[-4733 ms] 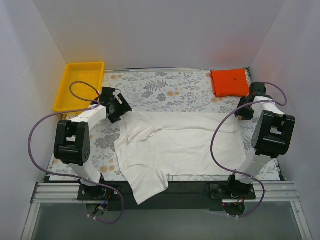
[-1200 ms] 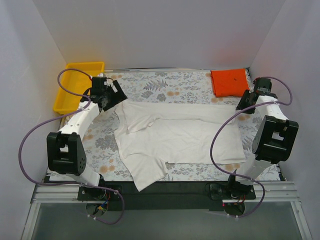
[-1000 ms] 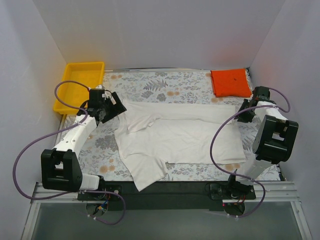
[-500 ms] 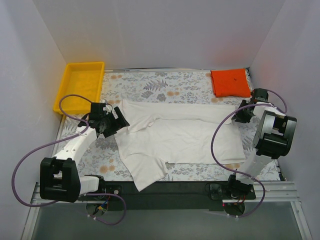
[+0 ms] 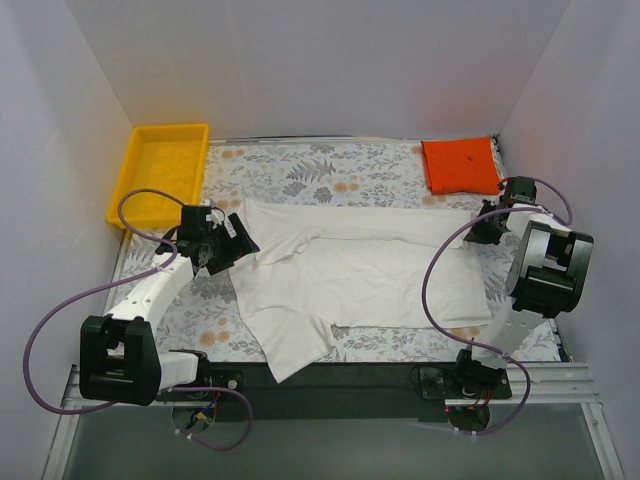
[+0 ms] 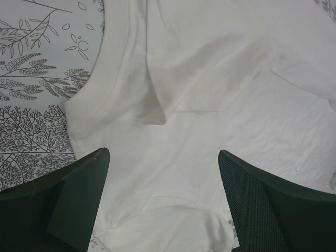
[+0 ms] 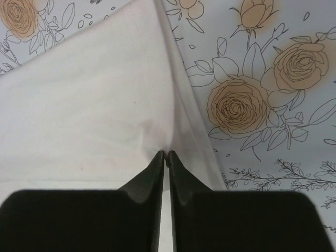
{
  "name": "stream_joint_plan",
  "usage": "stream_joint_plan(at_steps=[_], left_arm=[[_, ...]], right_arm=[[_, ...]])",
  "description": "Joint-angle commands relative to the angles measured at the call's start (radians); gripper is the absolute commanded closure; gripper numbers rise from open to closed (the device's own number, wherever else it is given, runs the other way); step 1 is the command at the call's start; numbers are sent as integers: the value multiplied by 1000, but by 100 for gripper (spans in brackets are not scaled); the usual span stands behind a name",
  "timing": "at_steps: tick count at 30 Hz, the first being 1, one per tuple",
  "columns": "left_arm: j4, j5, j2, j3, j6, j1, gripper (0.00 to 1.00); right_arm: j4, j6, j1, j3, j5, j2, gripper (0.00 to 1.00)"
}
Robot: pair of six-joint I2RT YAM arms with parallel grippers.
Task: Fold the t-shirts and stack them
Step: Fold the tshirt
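Observation:
A large white t-shirt (image 5: 360,275) lies partly folded across the middle of the floral cloth, its far half doubled over. The orange-red t-shirt (image 5: 460,166) sits folded square at the far right corner. My left gripper (image 5: 235,243) hovers open over the white shirt's left end, near the collar. In the left wrist view its fingers (image 6: 73,194) spread wide above the white cloth (image 6: 210,105), with nothing between them. My right gripper (image 5: 478,228) is at the shirt's right edge. In the right wrist view it (image 7: 166,154) pinches the white hem (image 7: 84,105).
A yellow tray (image 5: 160,130) stands at the far left corner, behind the left arm. White walls close in on three sides. The floral tablecloth (image 5: 330,175) shows bare between the white shirt and the far edge.
The left arm has swung a little higher over the shirt's left end, gripper still open. The right gripper has closed onto the shirt's right edge.

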Motion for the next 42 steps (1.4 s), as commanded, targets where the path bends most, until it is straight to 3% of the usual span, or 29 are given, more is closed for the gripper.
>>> stream_joint_plan(at_steps=[1,6,13,15,17,23,34,42], left_arm=[[11,11,-29,-8,12,-3,22],[11,9,-34,-10,13,-3,22],[11,11,-25,-15,22,-3,22],[11,19,-19,-15,22,-3,22],[11,20,-17,-15,24,-3,22],[4,14,-14,-4,22,-3,22],[-6,5,-17,4,15,-3,22],[-6,8,-14,8,-1,-3,23]], right_arm=[[-7,-37,-4,28,23,-4,91],[-66,-73,-4,80,89,-12,99],[-118,-103,-4,120,183,-5,98],[-136,-105,-2,128,186,12,92],[-150,-102,2,134,181,22,80],[-159,-57,9,106,172,-34,67],[-43,216,-14,-33,73,-132,67],[19,406,-19,-139,82,-166,65]])
